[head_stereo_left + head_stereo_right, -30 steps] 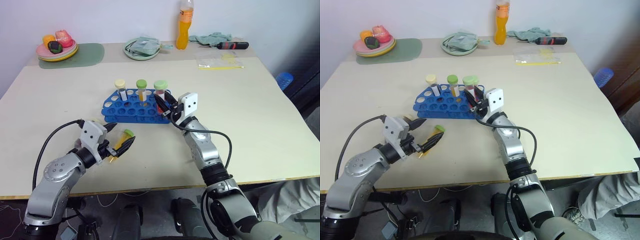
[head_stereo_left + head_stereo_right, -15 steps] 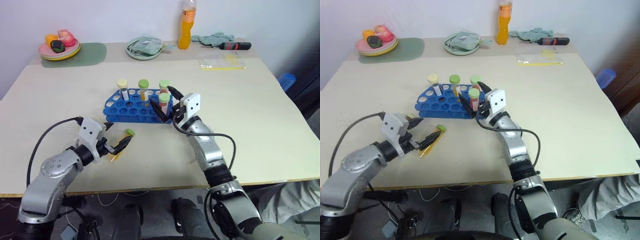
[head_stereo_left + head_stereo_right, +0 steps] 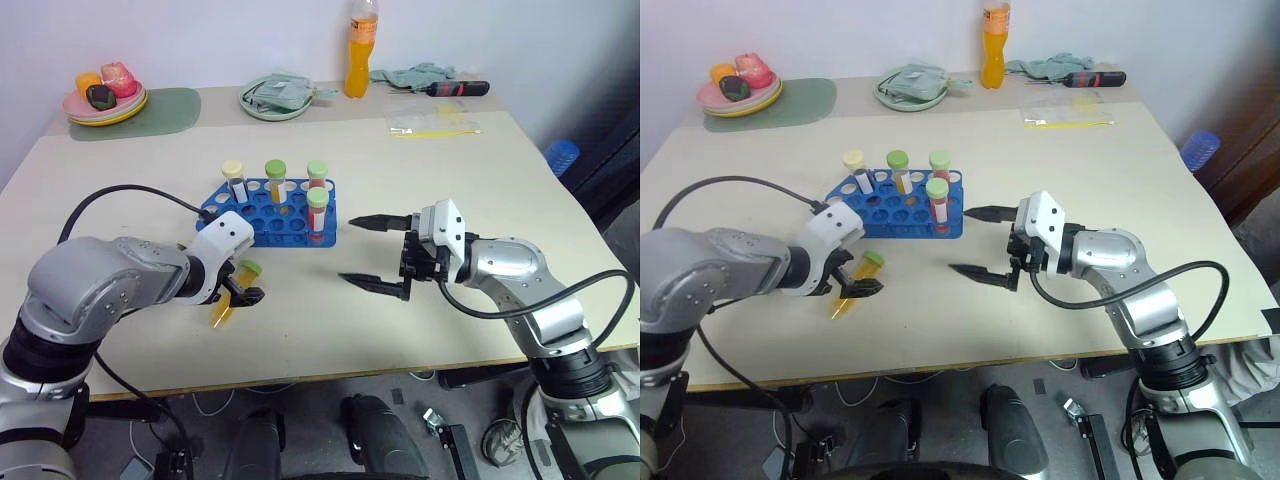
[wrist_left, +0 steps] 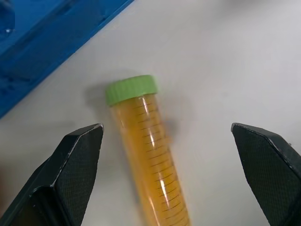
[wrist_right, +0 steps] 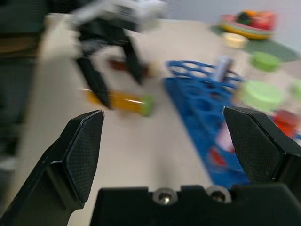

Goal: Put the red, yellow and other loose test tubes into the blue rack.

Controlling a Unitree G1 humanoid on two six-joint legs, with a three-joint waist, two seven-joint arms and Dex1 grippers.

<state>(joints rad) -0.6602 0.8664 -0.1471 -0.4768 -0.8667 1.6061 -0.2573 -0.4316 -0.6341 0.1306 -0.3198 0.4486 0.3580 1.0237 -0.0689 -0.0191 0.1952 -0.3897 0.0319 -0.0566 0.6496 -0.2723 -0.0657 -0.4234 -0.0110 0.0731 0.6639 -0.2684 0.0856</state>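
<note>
A low bright blue plastic rack (image 3: 272, 208) with round holes sat on the big pale table (image 3: 520, 200), holding four capped tubes upright. The right gripper (image 3: 362, 252) hung beside it, fingers spread wide and empty. The left gripper (image 3: 240, 291) stood wide open over a yellow green-capped tube (image 4: 146, 150) lying flat near the rack.

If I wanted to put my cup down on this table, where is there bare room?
Bare tabletop lies right of the right gripper, and left of the blue rack out to the table edge. It's crowded around the rack, and by the yellow tube under the left gripper.
</note>
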